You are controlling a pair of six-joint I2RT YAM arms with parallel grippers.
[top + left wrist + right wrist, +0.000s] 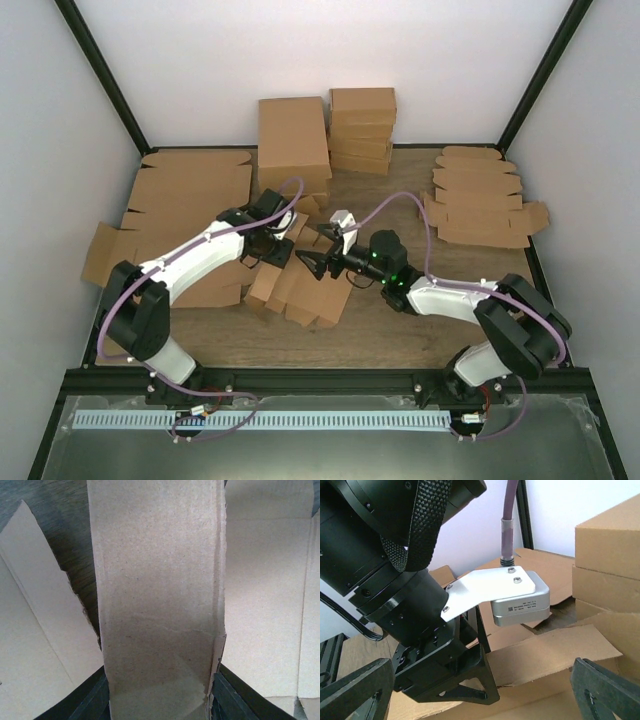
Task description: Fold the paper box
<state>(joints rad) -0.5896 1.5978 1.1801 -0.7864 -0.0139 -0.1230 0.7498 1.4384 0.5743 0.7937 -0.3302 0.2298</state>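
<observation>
Wooden table (330, 345) is bearing our plain brown creased cardboard paper box (315, 295); left gripper (270, 253) fingers are part open around one panel, while right gripper (308, 263) fingers are gaping apart, nearest flap just ahead.

On the brown wooden surface (250, 345), the paper box (310, 292), a small brown creased cardboard carton, lies at the middle of the top view. The black two-finger left hand (272, 255) sits at the box's left edge, with one panel standing between its fingers (92, 702). The black two-finger right hand (318, 252) is over the box's upper right, facing the left hand (the two are close together). Behind the box, at upper centre, a tall brown cardboard box (293, 140) stands left of a stack of shorter brown cardboard cartons (362, 130). Large flat brown cardboard sheets (185, 195) lie at the left, partly under the left arm. A pile of small flat brown cardboard blanks (480, 195) lies at the upper right.
</observation>
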